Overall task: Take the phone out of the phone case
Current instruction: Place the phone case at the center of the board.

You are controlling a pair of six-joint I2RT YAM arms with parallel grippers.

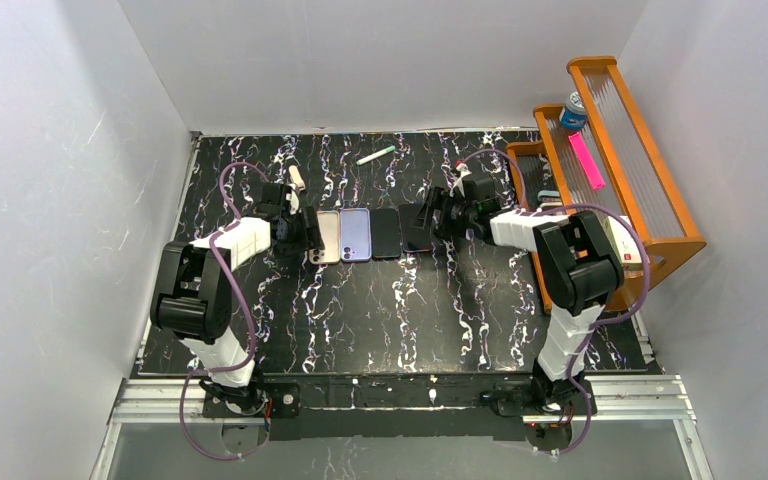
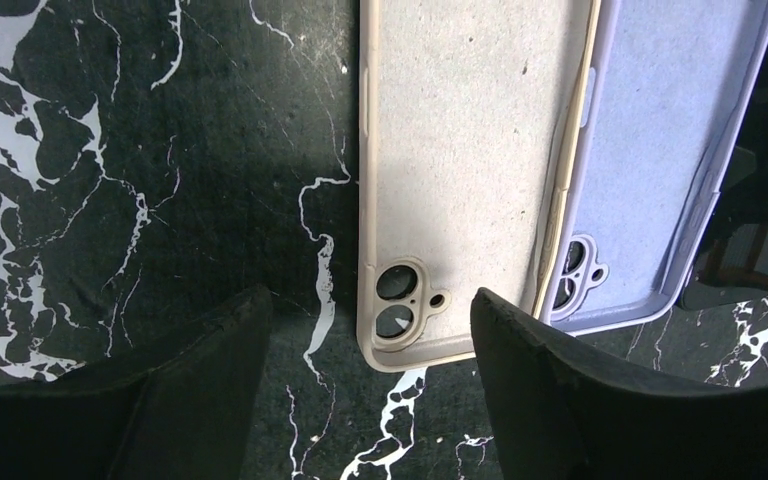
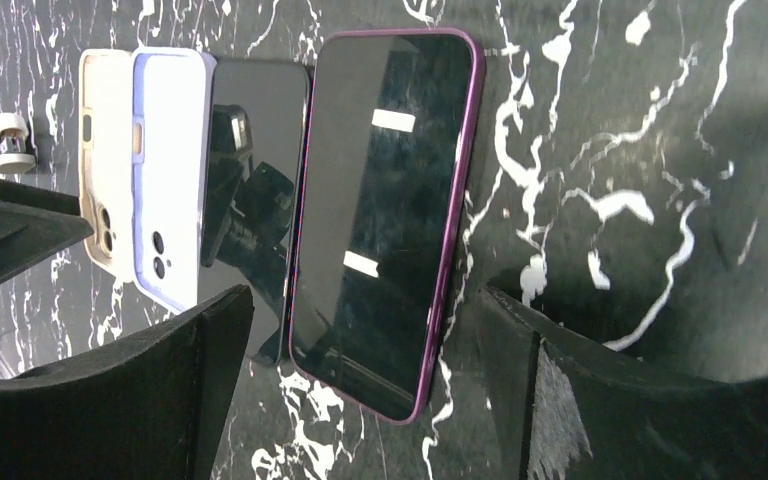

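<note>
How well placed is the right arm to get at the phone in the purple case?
Probably yes. The right gripper is open just above the purple-cased phone, and nothing lies on it; only the black phone crowds one edge.

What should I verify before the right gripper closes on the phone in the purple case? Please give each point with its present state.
1. Right gripper open: ok.
2. Purple-cased phone lined up inside the opening: ok.
3. Phone seated in its case, screen up: ok.
4. Space between it and the bare black phone: not ok, they lie close together.
5. Left gripper away from the target: ok, open at the beige case.
6. Gripper height above the table: cannot tell.
</note>
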